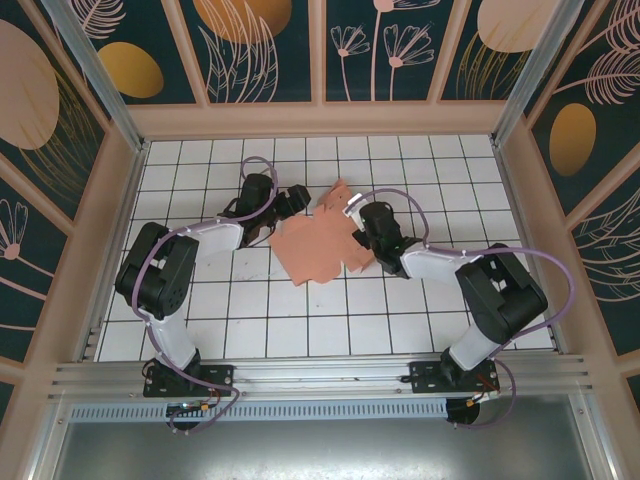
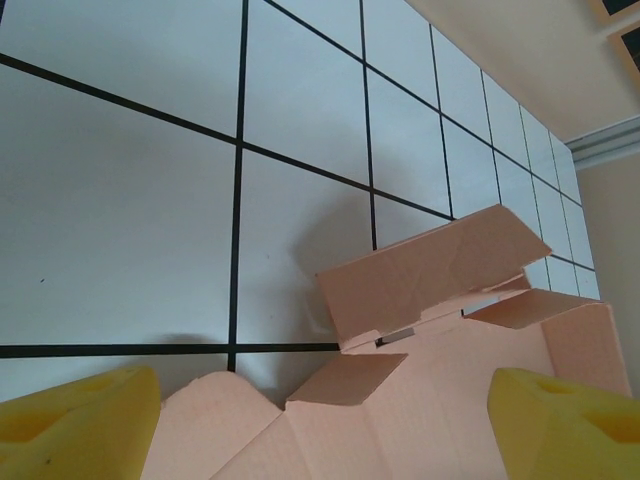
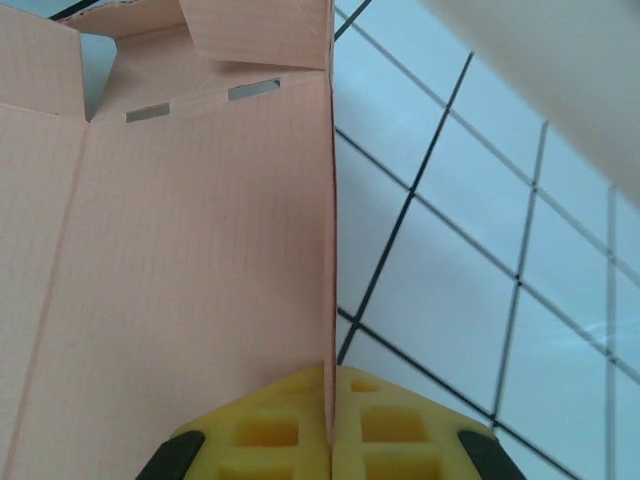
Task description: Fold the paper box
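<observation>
Pink paper box (image 3: 200,260), edge in right pincer (image 3: 331,425)

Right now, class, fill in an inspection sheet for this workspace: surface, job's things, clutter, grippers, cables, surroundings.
Surface: table, white tiles with dark grid lines.
Job's things: paper box, pink, mostly flat, some flaps raised.
Clutter: nothing seen.
Grippers: left gripper open at the box; right gripper shut on a raised edge of the box.
Cables: purple cables in loose loops.
Surroundings: floral wall panels; metal rail at the near edge.
</observation>
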You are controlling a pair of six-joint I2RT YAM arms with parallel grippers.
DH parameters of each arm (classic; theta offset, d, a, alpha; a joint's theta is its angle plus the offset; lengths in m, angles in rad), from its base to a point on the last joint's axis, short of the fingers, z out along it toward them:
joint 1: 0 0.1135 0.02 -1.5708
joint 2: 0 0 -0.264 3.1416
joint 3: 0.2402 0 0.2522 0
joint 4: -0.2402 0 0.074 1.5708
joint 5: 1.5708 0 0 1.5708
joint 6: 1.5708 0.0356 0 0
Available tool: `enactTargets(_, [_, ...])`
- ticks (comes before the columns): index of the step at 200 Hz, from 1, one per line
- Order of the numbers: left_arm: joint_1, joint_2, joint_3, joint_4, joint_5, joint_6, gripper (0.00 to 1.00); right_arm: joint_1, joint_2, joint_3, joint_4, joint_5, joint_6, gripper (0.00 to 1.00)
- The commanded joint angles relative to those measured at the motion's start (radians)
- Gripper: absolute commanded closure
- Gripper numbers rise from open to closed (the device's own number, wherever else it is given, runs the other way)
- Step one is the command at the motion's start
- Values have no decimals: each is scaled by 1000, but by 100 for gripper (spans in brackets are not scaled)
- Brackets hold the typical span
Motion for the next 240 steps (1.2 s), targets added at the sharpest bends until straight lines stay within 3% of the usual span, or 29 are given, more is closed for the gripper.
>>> enactTargets(1, [12, 8, -18, 26, 14, 10, 15, 32, 27, -19, 125, 184, -159, 100])
enactTargets(24, [16, 11, -22, 51, 18, 11, 15, 61, 30, -53, 229, 261, -250, 100])
enactTargets(87, [30, 16, -6, 34, -6, 79, 15, 110, 23, -65, 329, 316, -466, 100])
enactTargets(124, [30, 7, -14, 42, -24, 117, 13, 145, 84, -90, 481, 385, -612, 100])
enactTargets(179, [30, 17, -20, 74, -3, 139, 12, 169, 146, -103, 561, 426, -715, 100])
enactTargets(240, [35, 126, 68, 107, 69, 118, 11, 177, 188, -171, 878, 448, -895, 100])
